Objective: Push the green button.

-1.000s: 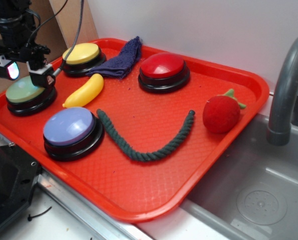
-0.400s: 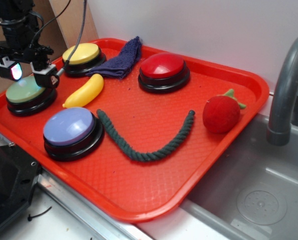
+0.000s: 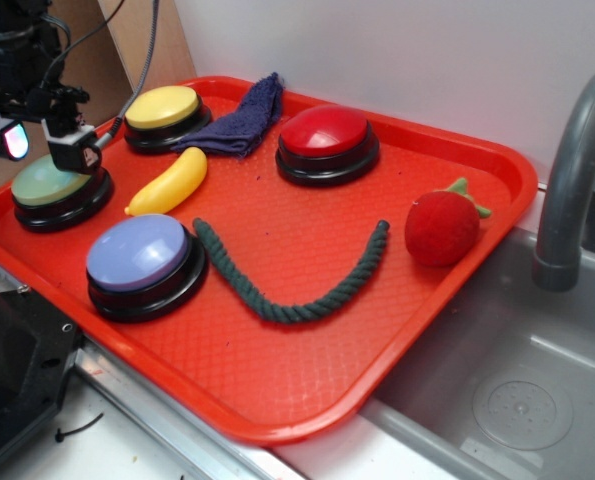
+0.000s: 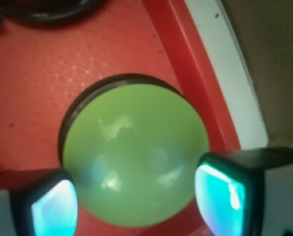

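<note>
**Hand poised over the green button; a missed press is the risk**

Exterior view: the hand (image 3: 37,143) is held open above the green button (image 3: 49,186), which sits at the far left corner of the red tray (image 3: 307,390). If the descent is made off-centre, the dome could be straddled by the spread fingers and left unpressed, or the nearby tray rim struck. Four buttons are counted: one green, one yellow button (image 3: 163,107), one red button (image 3: 325,131), one blue-lavender button (image 3: 139,252). One banana (image 3: 169,183), one rope (image 3: 295,280), one strawberry (image 3: 443,227) and one cloth (image 3: 241,121) are also counted.

Wrist view: the green button (image 4: 134,150) is seen directly below, between two apart fingers (image 4: 52,206).
</note>
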